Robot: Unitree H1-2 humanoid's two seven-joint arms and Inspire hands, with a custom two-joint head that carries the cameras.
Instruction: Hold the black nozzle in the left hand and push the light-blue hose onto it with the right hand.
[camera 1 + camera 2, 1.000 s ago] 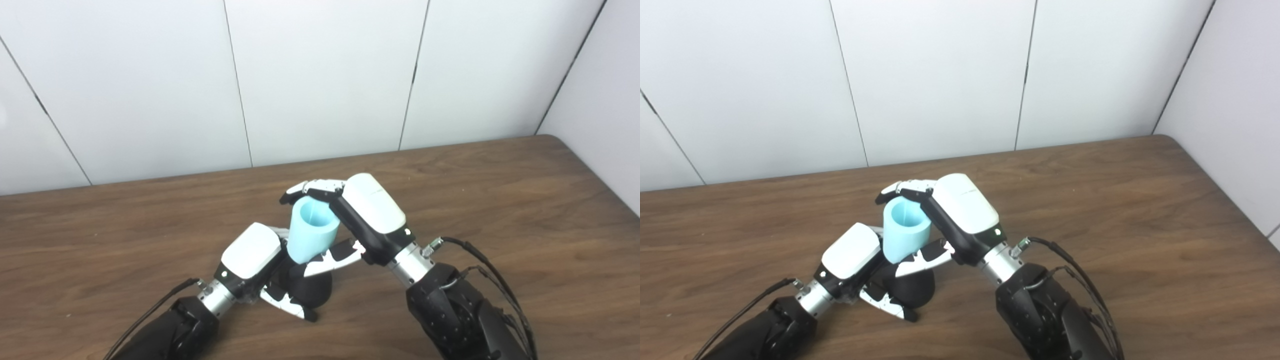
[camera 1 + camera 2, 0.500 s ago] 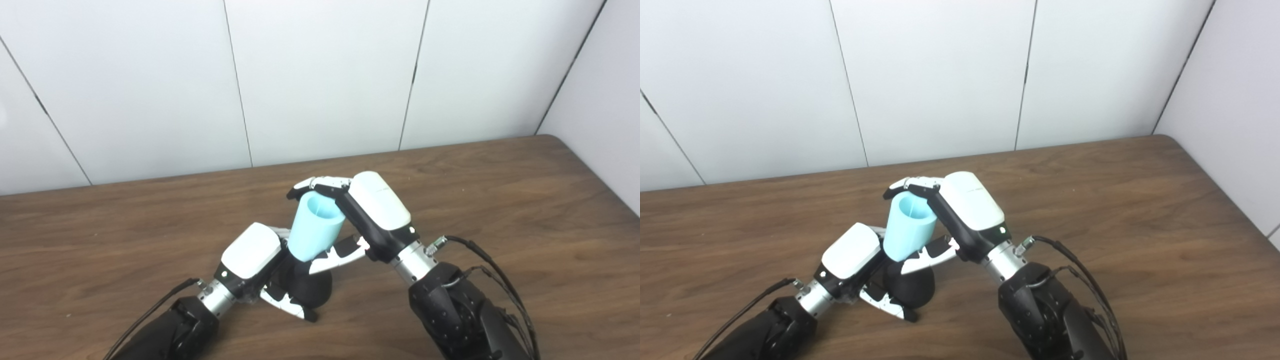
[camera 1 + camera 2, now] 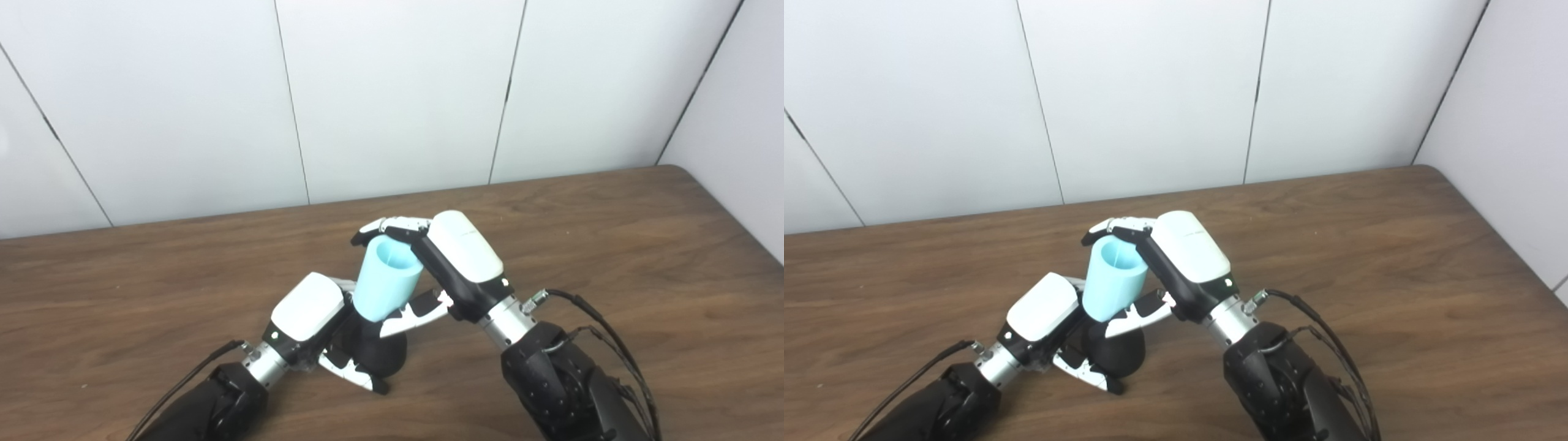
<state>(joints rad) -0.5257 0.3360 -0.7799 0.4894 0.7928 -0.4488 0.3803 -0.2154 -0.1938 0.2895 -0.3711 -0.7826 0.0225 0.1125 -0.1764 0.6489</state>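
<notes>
The left hand (image 3: 306,315) grasps the black nozzle (image 3: 376,352) low over the brown worktop (image 3: 612,245). The right hand (image 3: 459,257) grasps the light-blue hose (image 3: 386,282), tilted, its lower end meeting the top of the nozzle, its open end facing up.

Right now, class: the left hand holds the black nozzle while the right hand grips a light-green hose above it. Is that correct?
Not quite. The hose is light blue, not light green, as the left eye view shows. The rest stands: left hand holds the black nozzle, right hand grips the hose.
</notes>
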